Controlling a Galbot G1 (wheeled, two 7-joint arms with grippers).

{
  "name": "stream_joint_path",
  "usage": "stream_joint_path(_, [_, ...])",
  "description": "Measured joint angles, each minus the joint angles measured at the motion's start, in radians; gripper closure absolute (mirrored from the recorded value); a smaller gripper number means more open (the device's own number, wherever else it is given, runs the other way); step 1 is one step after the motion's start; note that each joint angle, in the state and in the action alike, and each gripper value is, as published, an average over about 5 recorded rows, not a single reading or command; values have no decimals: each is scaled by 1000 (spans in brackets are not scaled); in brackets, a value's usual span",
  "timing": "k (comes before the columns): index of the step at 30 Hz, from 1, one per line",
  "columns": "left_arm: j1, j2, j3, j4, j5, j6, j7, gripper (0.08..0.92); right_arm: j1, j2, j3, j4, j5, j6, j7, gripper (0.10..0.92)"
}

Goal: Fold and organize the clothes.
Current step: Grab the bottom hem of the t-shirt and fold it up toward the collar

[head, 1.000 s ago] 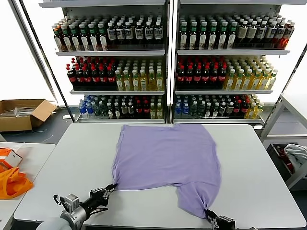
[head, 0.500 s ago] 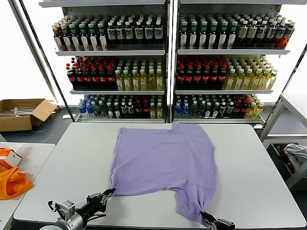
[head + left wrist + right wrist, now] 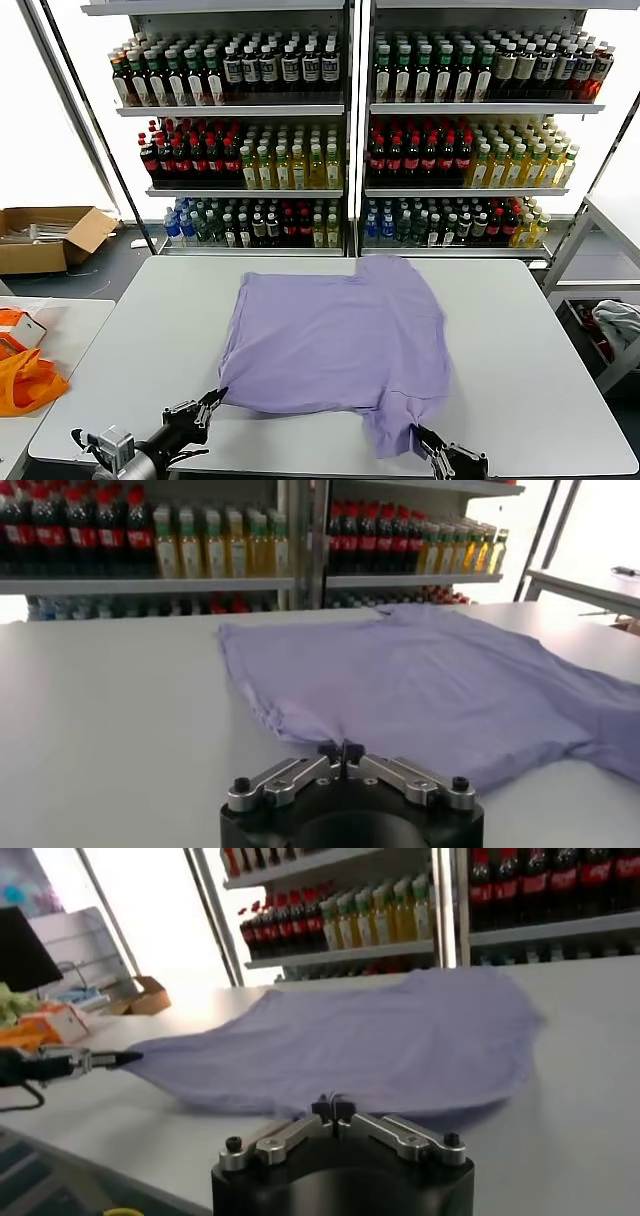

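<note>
Spread plain side up across the middle of a pale grey table point(image 3: 520, 330), a lavender T-shirt point(image 3: 335, 335) lies with its far edge towards two tall shelving units point(image 3: 355, 130) stocked with rows of bottled drinks. At the table's near edge, the left gripper point(image 3: 214, 398) has its fingers clenched on the garment's near left corner, the cloth drawn out to a point where the tips meet it; the left wrist view shows the two jaws pressed together with the shirt's hem point(image 3: 340, 742) caught at their tips. On the other side, the right gripper point(image 3: 420, 435) is likewise pinched tight on the shirt's near right corner, where a narrow tongue of fabric point(image 3: 395, 430) trails down towards the table edge below the main body of the garment. From the right wrist view, its jaws stand closed on the near edge of the fabric, and the left gripper point(image 3: 125, 1058) shows farther off, holding the opposite corner just above the tabletop. Bright orange fabric point(image 3: 25, 380) rests on a second table point(image 3: 60, 330) to the robot's left, and an open cardboard box point(image 3: 45, 235) sits on the floor beyond it.
</note>
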Motion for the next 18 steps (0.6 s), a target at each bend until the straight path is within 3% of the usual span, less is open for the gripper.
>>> stream_joint_path(18, [-153, 145, 34, 105, -34, 23, 23, 897, 353, 20, -56, -149, 125, -7, 83, 918])
